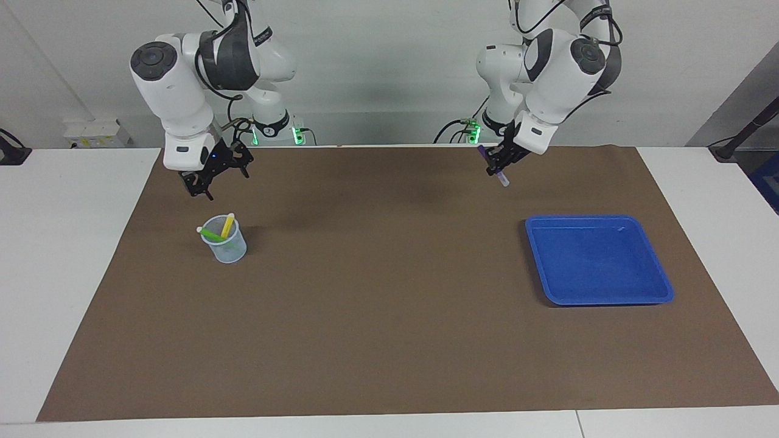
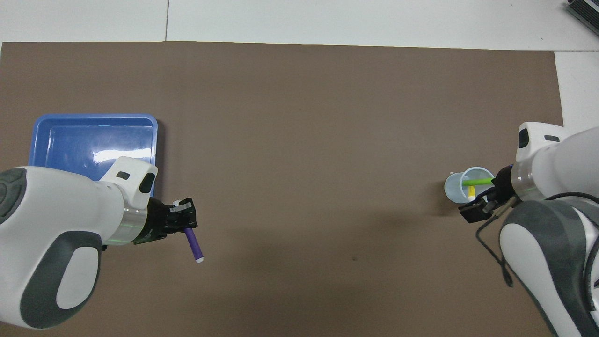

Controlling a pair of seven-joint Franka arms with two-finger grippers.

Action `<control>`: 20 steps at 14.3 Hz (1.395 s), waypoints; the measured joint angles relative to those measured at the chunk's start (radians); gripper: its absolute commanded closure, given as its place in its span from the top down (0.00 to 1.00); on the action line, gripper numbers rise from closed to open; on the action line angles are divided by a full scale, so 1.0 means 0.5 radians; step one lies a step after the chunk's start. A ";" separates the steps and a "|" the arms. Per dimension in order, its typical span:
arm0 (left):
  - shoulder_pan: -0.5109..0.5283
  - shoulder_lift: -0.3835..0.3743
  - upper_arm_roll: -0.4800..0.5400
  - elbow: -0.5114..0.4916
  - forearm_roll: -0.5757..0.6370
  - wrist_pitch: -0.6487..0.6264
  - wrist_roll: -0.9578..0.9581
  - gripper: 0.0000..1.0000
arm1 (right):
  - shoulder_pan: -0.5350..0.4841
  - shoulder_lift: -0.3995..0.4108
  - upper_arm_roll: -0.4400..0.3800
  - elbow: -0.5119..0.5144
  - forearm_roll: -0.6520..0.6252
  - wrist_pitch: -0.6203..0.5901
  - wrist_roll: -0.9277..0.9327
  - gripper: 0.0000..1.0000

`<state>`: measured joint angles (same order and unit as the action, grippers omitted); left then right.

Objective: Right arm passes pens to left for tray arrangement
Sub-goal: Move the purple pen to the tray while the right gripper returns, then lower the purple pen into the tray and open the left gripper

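Midair, left gripper (image 1: 498,163) clamps the purple pen (image 1: 494,165), blue tray (image 1: 663,286) at its four o'clock.
Right gripper (image 1: 210,177), fingers apart, hangs above the cup (image 1: 230,250); an off-centre grip could tip it.

Purple pen (image 1: 498,169), green pen (image 1: 211,234), yellow pen (image 1: 227,225), blue tray (image 1: 599,298), brown mat (image 1: 389,316)

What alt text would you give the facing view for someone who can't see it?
The left gripper, in the air over the brown mat, holds a purple pen short of the blue tray. The right gripper hangs open over a cup holding green and yellow pens.
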<state>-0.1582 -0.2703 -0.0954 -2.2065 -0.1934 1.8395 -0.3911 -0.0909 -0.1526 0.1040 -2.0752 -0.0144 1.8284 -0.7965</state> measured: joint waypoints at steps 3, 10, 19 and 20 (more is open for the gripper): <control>0.131 0.001 0.001 0.014 0.180 -0.062 0.357 0.00 | -0.038 0.000 0.002 -0.069 -0.030 0.121 -0.466 1.00; 0.377 0.060 0.002 0.040 0.358 -0.055 0.765 0.00 | -0.143 0.022 0.012 -0.258 -0.155 0.584 -1.544 1.00; 0.449 0.463 0.001 0.159 0.367 0.262 0.772 0.00 | -0.244 0.253 0.015 -0.289 -0.179 0.797 -1.803 0.70; 0.454 0.495 0.001 0.161 0.370 0.299 0.772 0.00 | -0.243 0.253 0.017 -0.291 -0.179 0.797 -1.803 0.70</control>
<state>0.0685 -0.0228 -0.0950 -2.1261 -0.0084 1.9892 -0.0049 -0.2126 -0.0261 0.1127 -2.2207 -0.1041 2.2267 -1.6978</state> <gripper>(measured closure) 0.833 0.207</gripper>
